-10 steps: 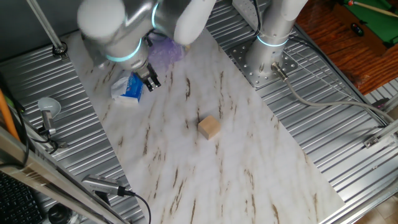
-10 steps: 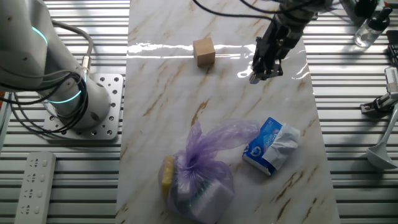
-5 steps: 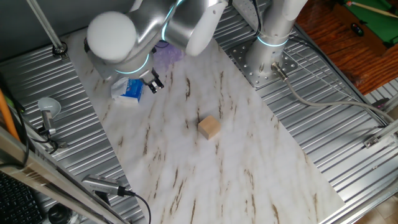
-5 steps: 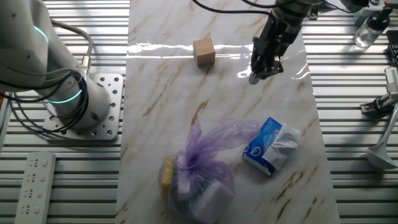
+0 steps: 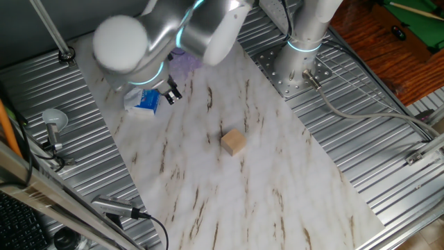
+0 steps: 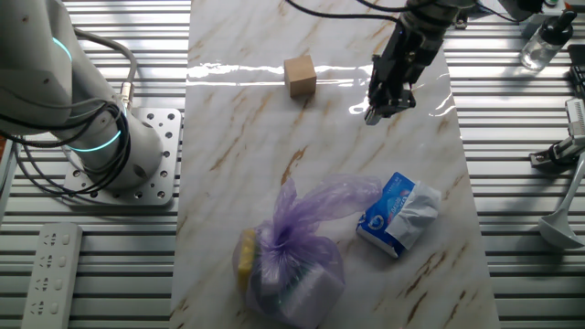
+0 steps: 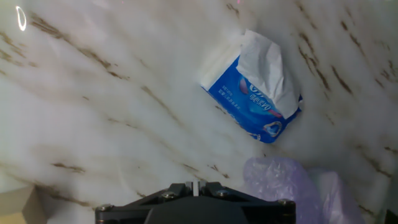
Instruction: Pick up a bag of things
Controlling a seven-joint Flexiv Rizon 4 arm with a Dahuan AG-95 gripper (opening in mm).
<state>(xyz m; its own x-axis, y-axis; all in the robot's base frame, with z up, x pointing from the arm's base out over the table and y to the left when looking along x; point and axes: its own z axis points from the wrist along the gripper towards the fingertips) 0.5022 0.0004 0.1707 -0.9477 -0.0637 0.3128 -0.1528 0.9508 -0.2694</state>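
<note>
The bag of things [image 6: 292, 254] is a wrinkly lilac plastic bag lying at the near end of the marble sheet, with a yellow item showing at its left side. It is partly hidden behind the arm in one fixed view [image 5: 186, 61] and shows at the bottom right of the hand view [image 7: 292, 190]. My gripper [image 6: 377, 108] hovers above the sheet, well away from the bag, beyond the blue-and-white packet [image 6: 399, 216]. Its fingers look pressed together and hold nothing. In the hand view the gripper's base [image 7: 194, 190] and closed fingertips show at the bottom edge.
The blue-and-white packet [image 7: 255, 84] lies beside the bag, well below the gripper [image 5: 168, 94] and off to its side. A tan wooden cube [image 6: 300, 75] sits apart on the sheet [image 5: 234, 142]. The arm's base plate [image 6: 137, 164] stands left of the sheet. Ribbed metal surrounds the sheet.
The gripper has hardly moved over the last second. The bag, packet and cube have not moved.
</note>
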